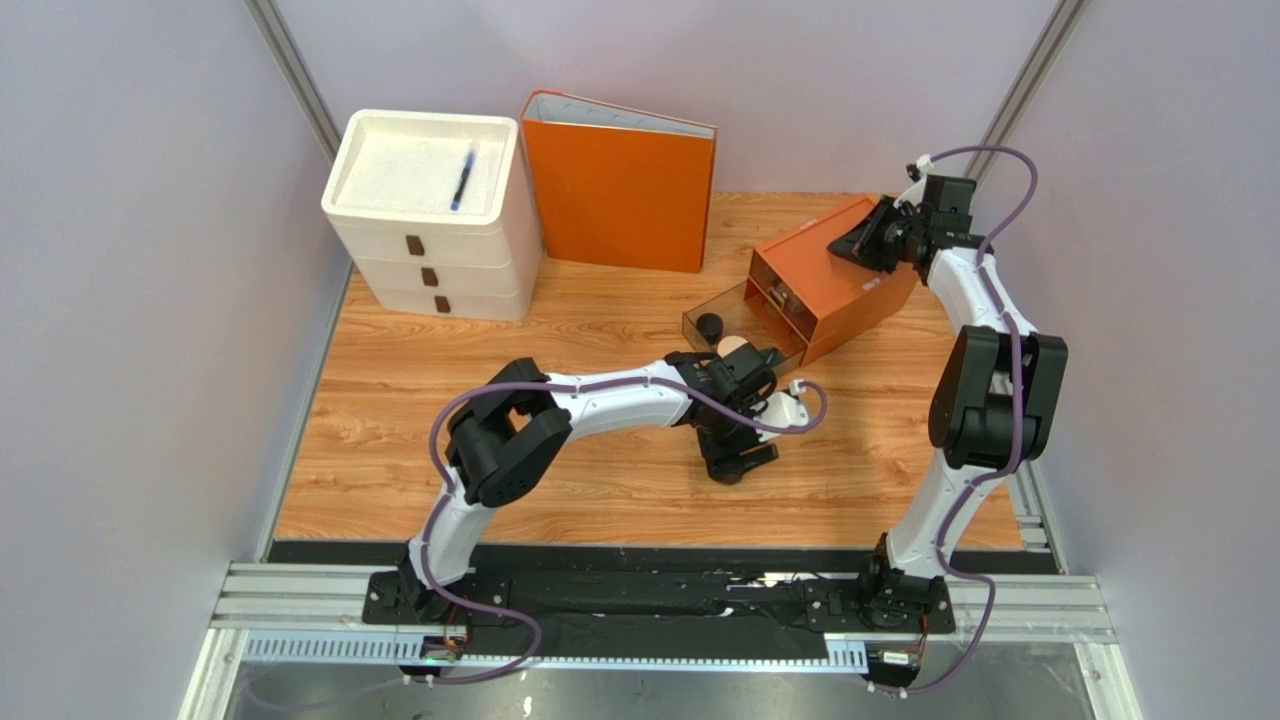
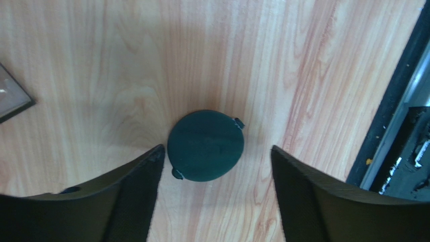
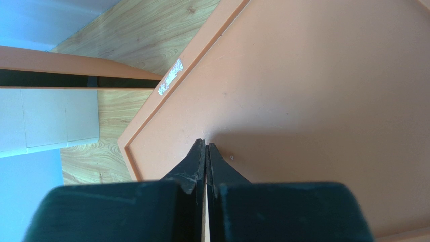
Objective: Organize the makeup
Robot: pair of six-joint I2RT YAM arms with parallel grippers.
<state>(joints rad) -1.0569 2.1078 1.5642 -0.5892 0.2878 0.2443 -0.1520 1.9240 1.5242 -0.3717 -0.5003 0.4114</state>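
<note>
A dark green round compact (image 2: 205,145) lies flat on the wood table; only one disc shows. My left gripper (image 2: 217,149) is open, its fingers on either side of the compact, the left tip close to its edge and the right tip apart from it. In the top view the left gripper (image 1: 738,447) points down just in front of the clear pulled-out drawer (image 1: 718,333), which holds a black round pot (image 1: 709,323) and a beige item (image 1: 733,348). My right gripper (image 3: 206,143) is shut, tips resting on the top of the orange drawer box (image 3: 313,101), also in the top view (image 1: 881,234).
The orange drawer box (image 1: 836,285) stands at the right back. An orange binder (image 1: 619,180) stands upright at the back. A white drawer unit (image 1: 428,210) at the back left carries a blue pen (image 1: 463,180). A corner of the clear drawer (image 2: 10,98) shows beside the compact.
</note>
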